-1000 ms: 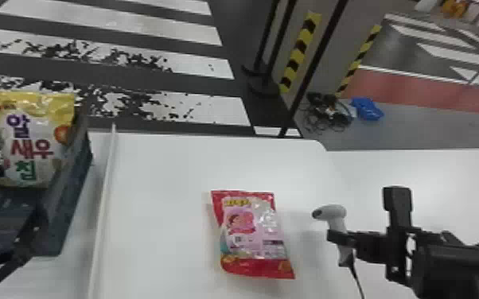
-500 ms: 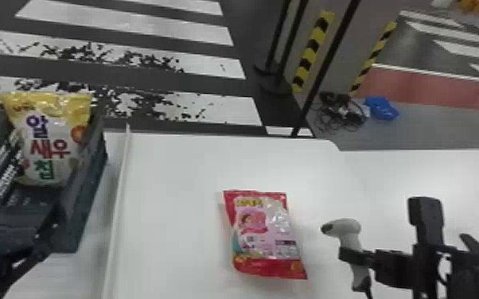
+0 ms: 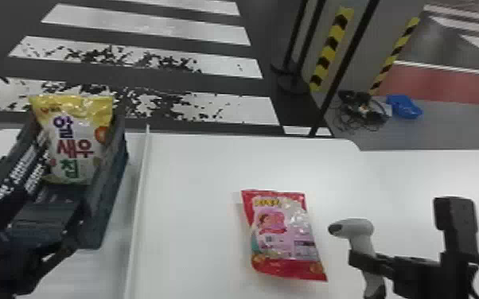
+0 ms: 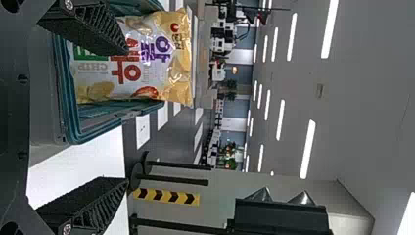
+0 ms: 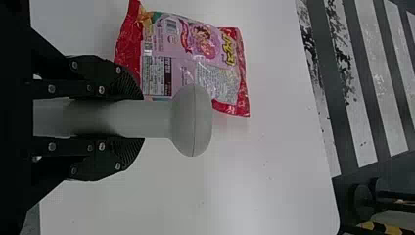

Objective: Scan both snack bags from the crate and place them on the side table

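Head view: scanner [image 3: 364, 238] in R gripper [image 5: 142, 117], chip bag [image 3: 75, 147] in crate [image 3: 103, 199], pink bag [image 3: 282, 234] on table [image 3: 191, 218].
Chip bag's upright, prob. for an easy top grab; L gripper [image 4: 125, 115] is spread wide nr it, empty. R gripper's clamped round scanner, nose clear, likely for aiming; pink bag lies flat, barcode [image 5: 171, 27] up.

Bright scene here, and the ceiling lights [image 4: 330, 29] blaze white in my left wrist view! Glints pop off the red bag [image 3: 280, 246] at one o'clock, sheen plays across the yellow bag [image 3: 77, 159] at ten, and the table [image 3: 195, 179] takes soft, faint shadow beside the red bag.
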Robot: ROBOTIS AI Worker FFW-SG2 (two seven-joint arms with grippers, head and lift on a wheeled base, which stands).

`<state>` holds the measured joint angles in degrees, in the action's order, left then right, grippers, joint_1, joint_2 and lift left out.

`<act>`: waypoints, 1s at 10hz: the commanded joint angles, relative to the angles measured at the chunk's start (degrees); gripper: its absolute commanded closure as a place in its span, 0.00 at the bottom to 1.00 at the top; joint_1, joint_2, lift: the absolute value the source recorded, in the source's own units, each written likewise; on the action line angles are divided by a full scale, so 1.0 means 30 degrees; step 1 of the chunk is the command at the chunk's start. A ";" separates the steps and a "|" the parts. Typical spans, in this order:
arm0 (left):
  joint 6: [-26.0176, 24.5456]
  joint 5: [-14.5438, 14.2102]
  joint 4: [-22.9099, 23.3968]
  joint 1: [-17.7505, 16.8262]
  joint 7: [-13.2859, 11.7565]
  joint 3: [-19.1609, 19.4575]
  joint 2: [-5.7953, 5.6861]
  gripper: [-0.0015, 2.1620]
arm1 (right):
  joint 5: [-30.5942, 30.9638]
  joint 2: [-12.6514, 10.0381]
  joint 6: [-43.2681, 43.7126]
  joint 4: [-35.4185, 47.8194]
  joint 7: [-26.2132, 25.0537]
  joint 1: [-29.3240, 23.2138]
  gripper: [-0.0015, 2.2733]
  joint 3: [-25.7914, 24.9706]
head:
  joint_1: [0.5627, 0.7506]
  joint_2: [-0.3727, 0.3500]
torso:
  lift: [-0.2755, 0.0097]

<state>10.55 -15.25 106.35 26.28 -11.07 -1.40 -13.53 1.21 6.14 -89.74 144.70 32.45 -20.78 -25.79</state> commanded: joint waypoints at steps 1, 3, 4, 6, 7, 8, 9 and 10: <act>0.0012 -0.0014 -0.0030 0.0000 -0.0030 -0.0003 0.0000 0.04 | 0.0563 -0.0318 -0.0112 0.1104 -0.0007 -0.0135 0.99 0.0950 | 0.70 0.23 | 0.63; 0.0071 -0.0044 -0.0059 0.0000 -0.0030 -0.0003 0.0000 0.04 | 0.1647 -0.0875 -0.0112 0.2276 -0.0447 -0.0223 0.99 0.2561 | 0.70 0.29 | 0.63; 0.0071 -0.0044 -0.0059 0.0000 -0.0030 -0.0003 0.0000 0.04 | 0.2350 -0.1021 -0.0112 0.2657 -0.0476 -0.0370 0.99 0.3528 | 0.70 0.32 | 0.63; 0.0071 -0.0073 -0.0117 0.0000 -0.0030 -0.0003 0.0000 0.04 | 0.3551 -0.1226 -0.0112 0.3506 -0.0740 -0.0780 0.99 0.5256 | 0.70 0.37 | 0.63; 0.0071 -0.0102 -0.0147 0.0000 -0.0030 -0.0003 -0.0030 0.04 | 0.4283 -0.1285 -0.0112 0.3887 -0.0886 -0.1132 0.99 0.6164 | 0.70 0.40 | 0.63; 0.0071 -0.0161 -0.0205 -0.0029 -0.0030 -0.0003 -0.0030 0.04 | 0.4781 -0.1373 -0.0112 0.4180 -0.1062 -0.1395 0.99 0.6926 | 0.70 0.42 | 0.63; 0.0130 -0.0219 -0.0235 -0.0058 -0.0030 -0.0033 -0.0059 0.04 | 0.4957 -0.1431 -0.0112 0.4327 -0.1326 -0.1688 0.99 0.7541 | 0.70 0.44 | 0.63; 0.0130 -0.0249 -0.0293 -0.0117 -0.0030 -0.0091 -0.0088 0.04 | 0.5279 -0.1519 -0.0112 0.4327 -0.1501 -0.1776 0.99 0.8274 | 0.70 0.46 | 0.63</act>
<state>10.88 -15.93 105.54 26.05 -11.16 -1.58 -13.76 16.60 1.73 -89.79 157.62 27.93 -25.90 -2.11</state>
